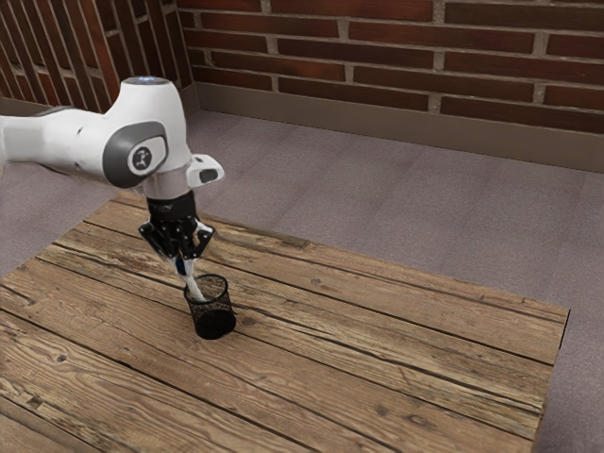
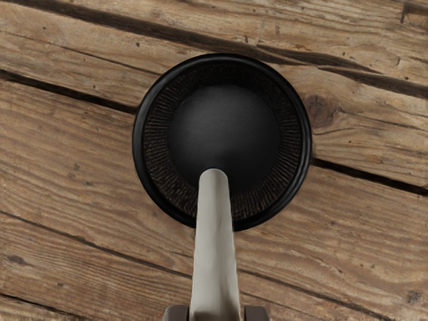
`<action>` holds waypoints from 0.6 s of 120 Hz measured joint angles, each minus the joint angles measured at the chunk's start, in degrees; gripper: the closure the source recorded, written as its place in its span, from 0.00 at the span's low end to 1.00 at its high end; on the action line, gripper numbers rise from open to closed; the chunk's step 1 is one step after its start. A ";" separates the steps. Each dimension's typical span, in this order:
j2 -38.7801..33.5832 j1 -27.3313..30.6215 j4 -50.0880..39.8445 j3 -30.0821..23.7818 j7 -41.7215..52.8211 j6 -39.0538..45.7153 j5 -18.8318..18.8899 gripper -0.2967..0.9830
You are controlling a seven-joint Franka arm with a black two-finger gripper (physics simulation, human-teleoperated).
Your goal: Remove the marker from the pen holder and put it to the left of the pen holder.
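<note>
Marker (image 1: 192,282) is clamped in the gripper (image 1: 185,260), lower end in the pen holder's mouth. Exterior view, left to right: white arm (image 1: 57,137) comes in from the exterior view's left and bends down to the black gripper, just above the holder. Marker runs down from it at a tilt, top leaning to the exterior view's left, low end toward the holder. Blue patch at the top by the gripper, pale body below. Next, the pen holder (image 1: 215,323): black mesh cup, dark solid-looking base, upright on the wooden table (image 1: 377,359). Planks carry on to the exterior view's right; grey floor (image 1: 377,208) and brick wall (image 1: 377,47) behind.

Container contents: the marker's low end at the opening. Can't tell how deep it sits.

Wrist view adds the look down inside: round dark bottom, ribbed inner wall, thick black rim. Marker crosses the rim in that view, its rounded end seen against the holder's bottom. Gripper fingers (image 2: 177,313) sit one each side of the marker's body, pressed on it. Exterior view adds the marker's lean, the blue patch and the cup's height.
</note>
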 joint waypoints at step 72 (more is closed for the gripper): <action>-10.14 -0.15 0.09 2.56 -1.01 -3.21 3.05 0.79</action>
